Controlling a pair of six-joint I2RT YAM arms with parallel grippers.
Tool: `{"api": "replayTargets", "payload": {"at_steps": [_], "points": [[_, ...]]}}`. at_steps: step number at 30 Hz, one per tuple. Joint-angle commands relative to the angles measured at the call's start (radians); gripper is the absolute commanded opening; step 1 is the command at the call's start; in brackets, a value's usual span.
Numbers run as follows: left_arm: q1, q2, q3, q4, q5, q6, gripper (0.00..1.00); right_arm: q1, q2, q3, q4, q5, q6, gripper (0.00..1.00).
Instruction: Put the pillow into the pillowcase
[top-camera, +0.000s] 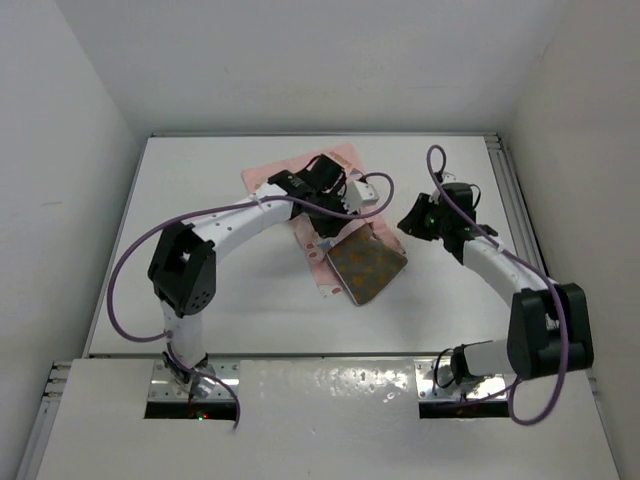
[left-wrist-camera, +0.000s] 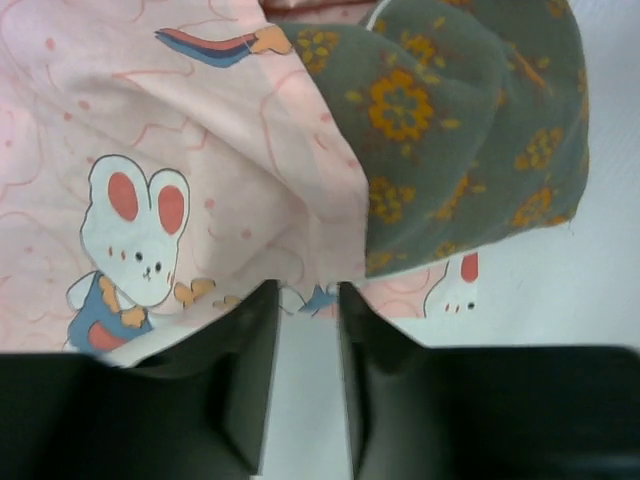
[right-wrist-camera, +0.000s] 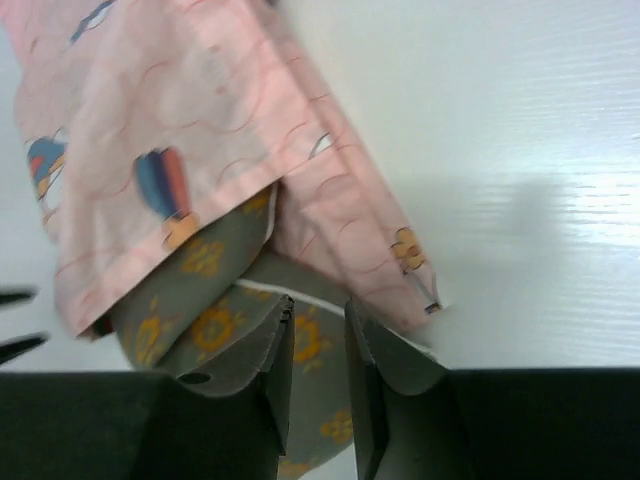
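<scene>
The pink pillowcase (top-camera: 262, 178) lies rumpled at the middle back of the table. The olive pillow (top-camera: 368, 264) with orange dots sticks out of its near right end, partly inside. In the left wrist view my left gripper (left-wrist-camera: 305, 290) stands open a little at the hem of the pillowcase (left-wrist-camera: 200, 120), with only bare table between its fingers; the pillow (left-wrist-camera: 450, 130) bulges out just beyond. In the right wrist view my right gripper (right-wrist-camera: 318, 305) is open a little and empty, clear of the pillow (right-wrist-camera: 215, 320) and the edge of the pillowcase (right-wrist-camera: 180, 110). From above, the right gripper (top-camera: 410, 220) hovers just off the pillow's far right corner.
White walls enclose the table (top-camera: 200, 300) on the left, back and right. The left arm (top-camera: 225, 230) arcs across the pillowcase, and purple cables loop from both arms. The arm bases stand at the near edge.
</scene>
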Motion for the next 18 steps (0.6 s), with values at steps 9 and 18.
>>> {"api": "replayTargets", "payload": {"at_steps": [9, 18], "points": [[-0.177, -0.176, -0.359, 0.047, -0.078, 0.129, 0.54, -0.025, 0.363, 0.214, -0.064, 0.013, -0.011, 0.54], [-0.229, -0.029, -0.469, 0.347, -0.210, 0.025, 0.73, 0.023, 0.483, 0.178, -0.068, 0.078, -0.060, 0.55]]}}
